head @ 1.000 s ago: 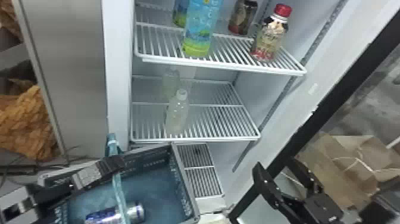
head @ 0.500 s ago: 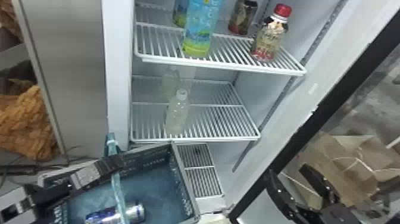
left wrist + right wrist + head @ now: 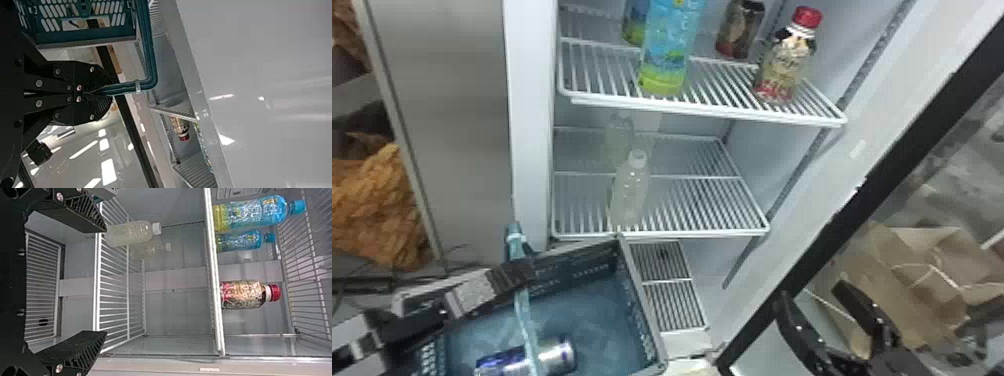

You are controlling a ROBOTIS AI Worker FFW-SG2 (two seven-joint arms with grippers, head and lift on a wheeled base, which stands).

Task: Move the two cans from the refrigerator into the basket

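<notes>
Refrigerator (image 3: pixel 532 100) behind, the head view shows the basket's (image 3: pixel 633 305) can (image 3: pixel 560 356).

The can (image 3: pixel 556 355) looks like glossy metal, the basket (image 3: pixel 659 345) matt plastic, the shelves (image 3: pixel 712 111) smooth coated wire.

Left gripper (image 3: pixel 521 272) pinching handle (image 3: pixel 150 58) of basket (image 3: pixel 86 37); red-capped bottle (image 3: pixel 180 126) on refrigerator shelf (image 3: pixel 183 106).

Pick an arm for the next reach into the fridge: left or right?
Right, I'd say. The right end effector is open, empty and facing the refrigerator shelves. The left end effector is shut on the handle of the basket, so using it would likely mean letting go.
</notes>
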